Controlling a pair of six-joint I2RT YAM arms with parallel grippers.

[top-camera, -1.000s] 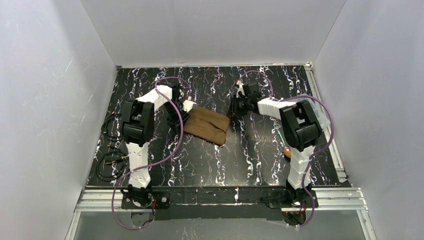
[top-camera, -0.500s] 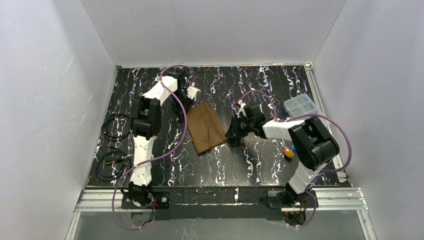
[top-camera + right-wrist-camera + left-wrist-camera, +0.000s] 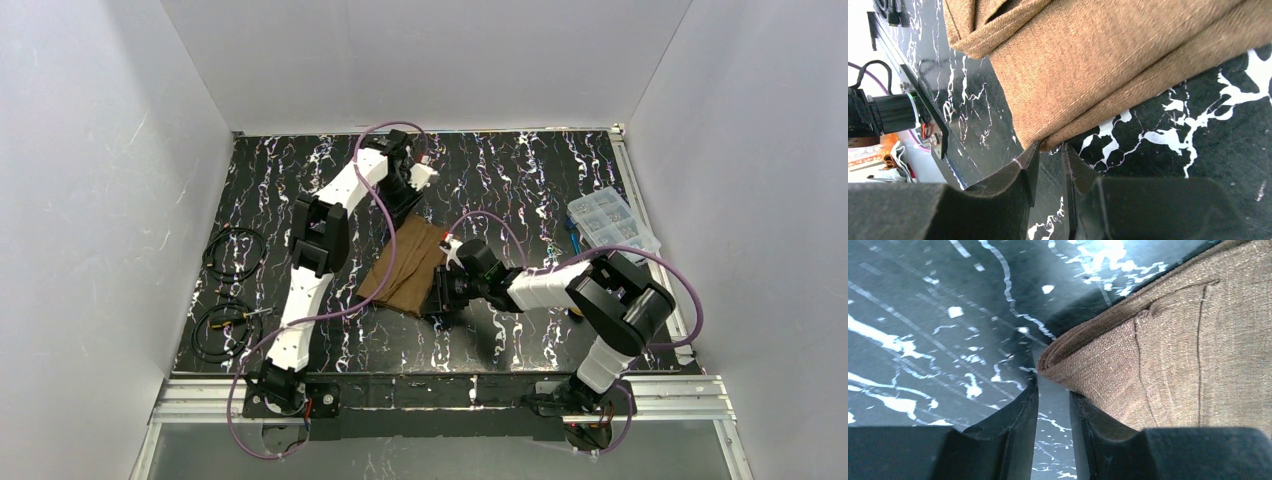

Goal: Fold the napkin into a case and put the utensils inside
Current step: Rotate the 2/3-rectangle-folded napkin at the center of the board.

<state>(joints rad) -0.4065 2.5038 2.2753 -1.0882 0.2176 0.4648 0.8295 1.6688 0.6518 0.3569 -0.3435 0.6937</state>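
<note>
The brown napkin, folded into a narrow layered case [image 3: 408, 266], lies slantwise on the black marbled table. My left gripper [image 3: 407, 208] is at its far end. In the left wrist view the fingertips [image 3: 1029, 400] close narrowly on the folded corner of the case [image 3: 1173, 355]. My right gripper [image 3: 441, 296] is at its near right corner. In the right wrist view the gripper [image 3: 1049, 150] pinches the tip of the case [image 3: 1108, 65]. The utensils do not show clearly; the right arm covers the spot at the right.
A clear plastic compartment box [image 3: 612, 222] sits at the right edge, with a small blue thing [image 3: 571, 232] beside it. Two coils of black cable [image 3: 231, 256] [image 3: 220, 330] lie at the left. White walls enclose the table.
The case has turned from lying crosswise to running far-to-near. My left gripper moved far and right with one end; my right gripper swept near and left with the other.
</note>
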